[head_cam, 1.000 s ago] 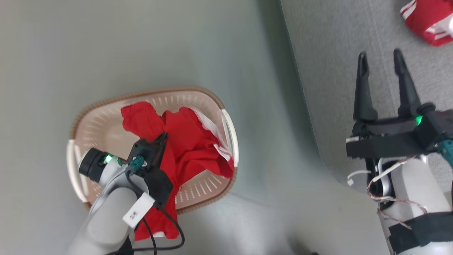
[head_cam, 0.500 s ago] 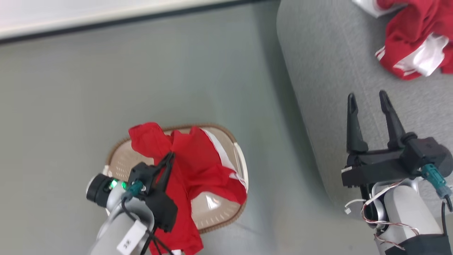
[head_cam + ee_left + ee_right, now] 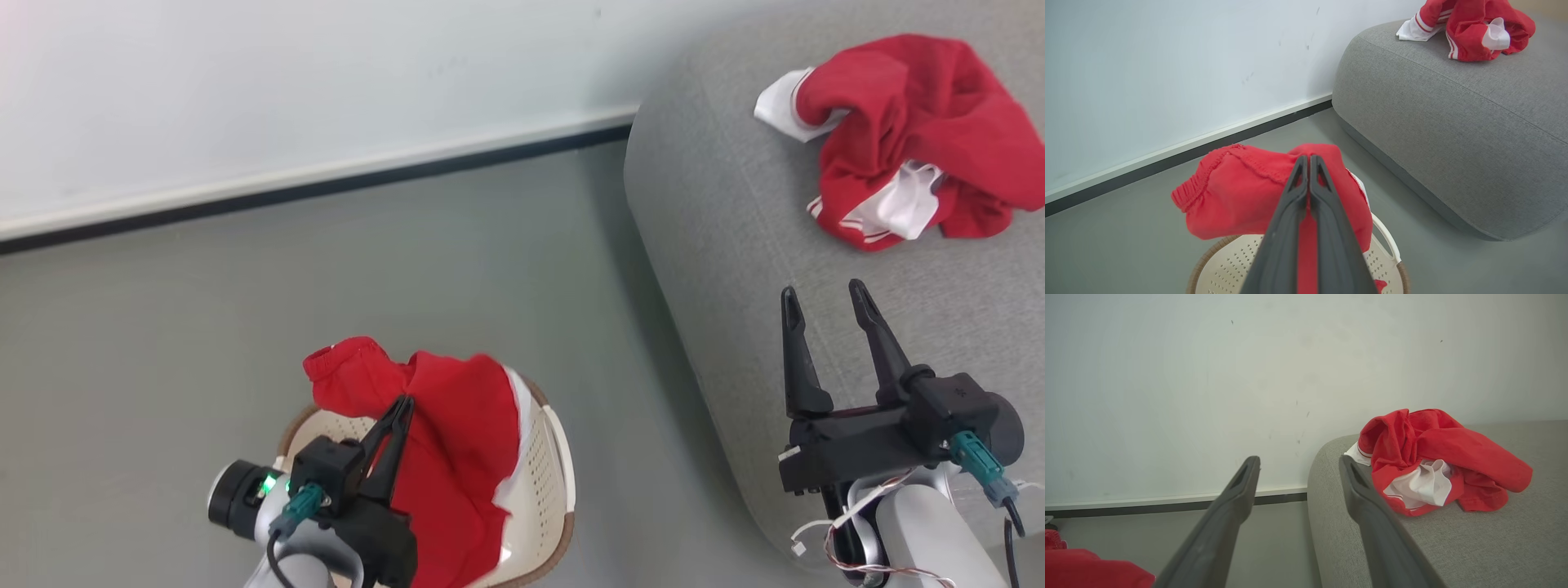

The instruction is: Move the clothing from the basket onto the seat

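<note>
left claw: my left claw (image 3: 400, 406) is pinched tight on the red garment (image 3: 457, 441), fingers flat together with cloth clamped at the tips
right claw: my right claw (image 3: 822, 291) is spread wide with nothing between the fingers
right claw place: above the seat (image 3: 735, 245), near its edge on the basket side, fingers pointing toward the wall (image 3: 245, 82); apart from the jersey
red garment place: hanging from my left claw above the basket (image 3: 563, 482), lower part dropping inside the rim; can't tell if the bottom end touches the basket floor
red garment axis: long axis runs down from the pinch into the basket; a ribbed hem end sticks out sideways, pointing away from the seat
red garment edging: white strip runs down the side facing the seat
jersey: the jersey (image 3: 906, 122) is a crumpled heap on the seat top, toward the wall-side end, touching only the seat
jersey axis: heap is longer across the seat than deep; white sleeve with striped trim pokes out toward the seat's rounded corner nearest the wall and basket
basket place: on the grey floor (image 3: 245, 310), beside the seat, not touching it
</note>
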Motion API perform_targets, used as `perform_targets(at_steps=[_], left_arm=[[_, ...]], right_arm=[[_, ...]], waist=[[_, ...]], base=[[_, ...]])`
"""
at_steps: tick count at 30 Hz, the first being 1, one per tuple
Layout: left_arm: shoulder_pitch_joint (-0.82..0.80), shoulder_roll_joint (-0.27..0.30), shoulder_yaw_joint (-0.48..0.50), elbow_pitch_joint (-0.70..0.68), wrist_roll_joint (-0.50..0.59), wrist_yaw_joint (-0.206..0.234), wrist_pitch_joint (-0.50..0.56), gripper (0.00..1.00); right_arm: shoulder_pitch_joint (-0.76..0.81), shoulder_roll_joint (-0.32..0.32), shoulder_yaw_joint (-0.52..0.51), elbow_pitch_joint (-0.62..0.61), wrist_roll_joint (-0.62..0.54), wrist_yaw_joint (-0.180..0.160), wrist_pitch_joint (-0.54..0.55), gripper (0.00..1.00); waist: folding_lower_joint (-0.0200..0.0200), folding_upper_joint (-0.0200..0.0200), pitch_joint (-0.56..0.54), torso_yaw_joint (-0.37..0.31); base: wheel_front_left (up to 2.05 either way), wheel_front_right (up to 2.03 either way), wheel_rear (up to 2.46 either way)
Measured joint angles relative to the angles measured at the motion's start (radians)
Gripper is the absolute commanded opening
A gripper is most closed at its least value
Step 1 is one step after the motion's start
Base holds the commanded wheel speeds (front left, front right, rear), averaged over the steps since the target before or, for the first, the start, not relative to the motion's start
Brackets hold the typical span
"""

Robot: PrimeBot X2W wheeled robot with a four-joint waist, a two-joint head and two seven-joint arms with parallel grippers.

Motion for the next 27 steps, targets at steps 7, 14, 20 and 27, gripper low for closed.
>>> perform_targets(at_steps=[7, 14, 20, 27], left_arm=[[0.062, 0.003, 0.015, -0.078, -0.009, 0.020, 0.000, 1.00], [0.107, 0.008, 0.021, -0.140, -0.012, 0.035, 0.000, 1.00], [0.126, 0.009, 0.031, -0.190, -0.020, 0.043, 0.000, 1.00], [0.157, 0.020, 0.053, -0.226, -0.029, 0.053, 0.000, 1.00]], right_arm=[[0.030, -0.002, -0.001, -0.021, 0.000, 0.003, 0.000, 1.00], [0.038, -0.005, -0.005, -0.038, -0.001, 0.004, 0.000, 1.00], [0.039, -0.006, -0.009, -0.043, -0.001, 0.008, 0.000, 1.00], [0.040, -0.006, -0.011, -0.042, -0.002, 0.009, 0.000, 1.00]], waist=[[0.0000, 0.0000, -0.052, -0.012], [0.0002, 0.0000, -0.068, -0.018], [0.0002, 0.0001, -0.073, -0.018], [0.0002, 0.0002, -0.088, -0.015]], base=[[0.00, 0.00, 0.00], [0.00, 0.00, 0.00], [0.00, 0.00, 0.00], [0.00, 0.00, 0.00]])
